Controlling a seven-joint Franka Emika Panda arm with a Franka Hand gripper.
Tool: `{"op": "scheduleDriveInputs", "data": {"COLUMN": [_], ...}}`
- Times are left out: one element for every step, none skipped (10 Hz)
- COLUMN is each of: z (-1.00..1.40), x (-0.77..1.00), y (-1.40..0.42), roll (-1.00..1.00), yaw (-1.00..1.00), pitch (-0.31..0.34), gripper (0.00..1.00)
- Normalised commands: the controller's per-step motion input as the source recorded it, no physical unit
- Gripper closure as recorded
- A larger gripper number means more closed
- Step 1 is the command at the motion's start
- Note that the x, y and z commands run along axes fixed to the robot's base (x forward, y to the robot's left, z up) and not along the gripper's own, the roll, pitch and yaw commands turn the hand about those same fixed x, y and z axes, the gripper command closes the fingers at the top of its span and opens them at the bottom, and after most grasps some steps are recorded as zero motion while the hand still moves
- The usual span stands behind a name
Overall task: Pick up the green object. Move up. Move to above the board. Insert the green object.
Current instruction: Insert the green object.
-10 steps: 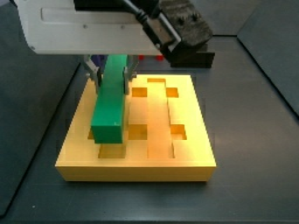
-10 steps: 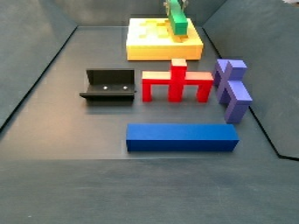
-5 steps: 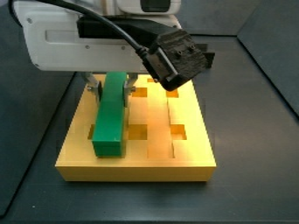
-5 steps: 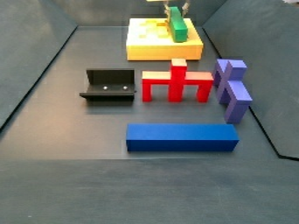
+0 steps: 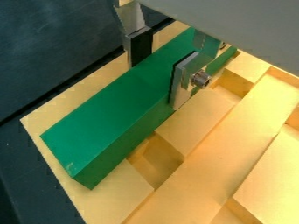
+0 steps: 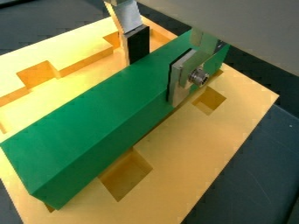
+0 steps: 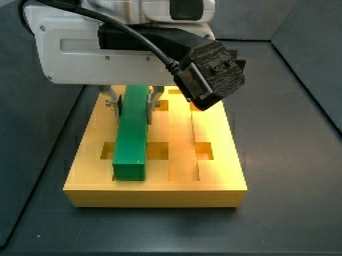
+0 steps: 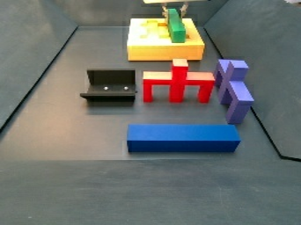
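Note:
The green object is a long bright-green bar lying lengthwise along a groove of the yellow-orange board, near its left side. It looks about level with the board. My gripper stands over the bar's far end, shut on the bar: in both wrist views the bar lies between the dark-padded finger and the silver plate finger of the gripper. The board's square holes show beside the bar. In a side view the bar, the board and the gripper are at the far end.
On the dark floor in front of the board stand the black fixture, a red pronged piece, a blue-purple pronged piece and a long blue bar. Low walls ring the floor.
The gripper has come down with the green bar. The bar's raised, tilted front end has dropped until it lies flat along the board's groove.

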Motion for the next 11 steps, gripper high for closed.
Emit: {"op": "scheduleDriveInputs", "data": {"z": [-0.15, -0.1, -0.16, -0.21, -0.23, -0.21, -0.41, -0.73, -0.83, -0.71, -0.45], "x": [0.0, 0.0, 0.0, 0.0, -0.01, 0.0, 0.05, 0.03, 0.0, -0.04, 0.0], "y": [0.03, 0.0, 0.0, 0.01, 0.03, 0.0, -0.06, 0.0, 0.0, 0.0, -0.17], "roll": [0.23, 0.31, 0.3, 0.23, 0.21, 0.12, 0.04, -0.03, -0.11, -0.14, -0.04], "yaw": [0.0, 0.0, -0.08, -0.17, -0.14, 0.0, 0.0, 0.0, 0.0, 0.16, 0.35], "pitch": [0.0, 0.007, 0.043, 0.043, 0.033, 0.0, 0.0, -0.07, -0.119, -0.143, -0.084], "gripper": [1.0, 1.0, 1.0, 1.0, 1.0, 1.0, 1.0, 1.0, 1.0, 1.0, 1.0]}}
